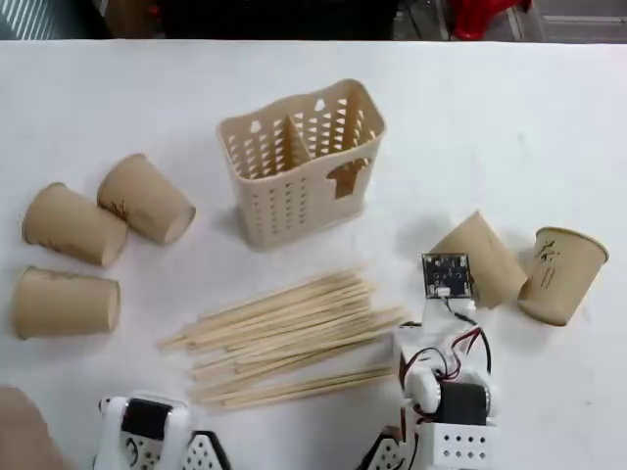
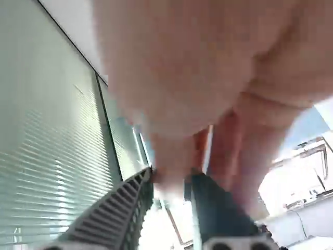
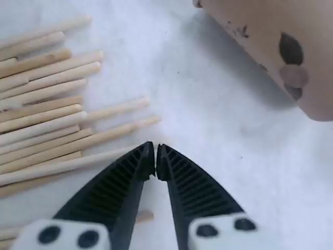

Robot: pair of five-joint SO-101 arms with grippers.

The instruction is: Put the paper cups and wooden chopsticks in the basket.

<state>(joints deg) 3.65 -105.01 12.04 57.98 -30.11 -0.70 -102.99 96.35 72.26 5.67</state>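
"White counter (image 1: pixel 509 117). Where's everything?"
"The basket (image 1: pixel 304 162) stands mid-counter with the chopsticks (image 1: pixel 284 333) piled before it. 3 paper cups (image 1: pixel 73 225) lie on the left, 2 cups (image 1: pixel 563 274) on the right."
"And the fingers?"
"The right fingers (image 3: pixel 155 159) are closed and empty, by the chopstick ends. The left fingers (image 2: pixel 171 179) are slightly apart, a person's hand (image 2: pixel 208 78) at their tips."

High cam is fixed above the white table (image 1: pixel 509 117), looking steeply down from well back, with my arm bases at its near edge. Right wrist cam sits just behind my right gripper (image 3: pixel 156 156), aimed down at the tabletop from very close. With the high cam it shares the tips of the pale wooden chopsticks (image 3: pixel 47 99) and the side of a tan paper cup (image 3: pixel 270 47). Left wrist cam rides behind my left gripper (image 2: pixel 171 179), tilted up off the table toward slatted window blinds (image 2: pixel 41 156), with a person's hand (image 2: pixel 197 67) right at the lens.
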